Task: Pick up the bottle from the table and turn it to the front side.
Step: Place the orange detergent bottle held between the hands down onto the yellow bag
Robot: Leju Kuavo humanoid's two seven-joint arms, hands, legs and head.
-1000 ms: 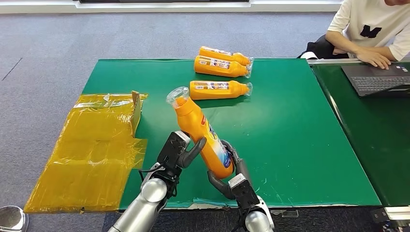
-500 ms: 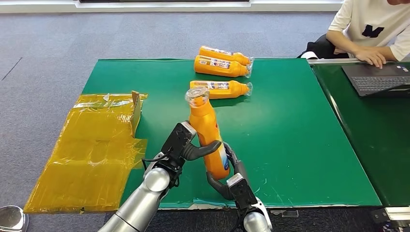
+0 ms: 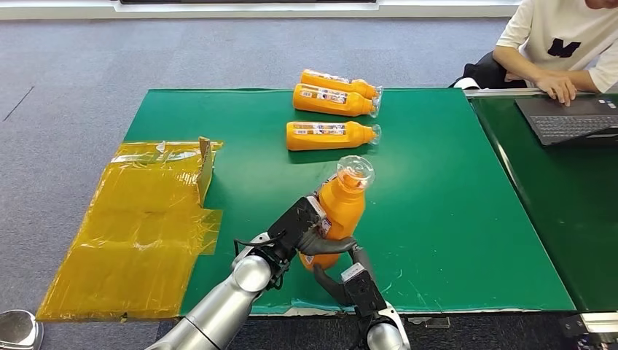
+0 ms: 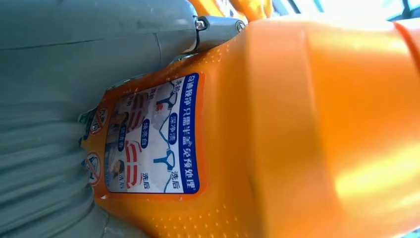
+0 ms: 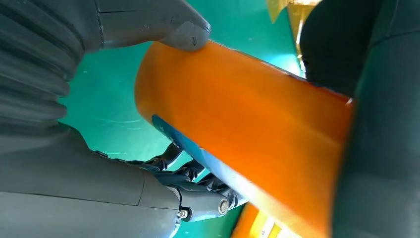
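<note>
I was mid-turn, my left hand [image 3: 310, 226] and right hand [image 3: 348, 271] both closed around the orange bottle [image 3: 337, 215], held tilted above the green table [image 3: 452, 219] near its front edge; next, I judged, it needed further rotation until its front label faced outward.

The bottle [image 3: 339, 211], held in both hands, has swung from leaning left to leaning right.
</note>
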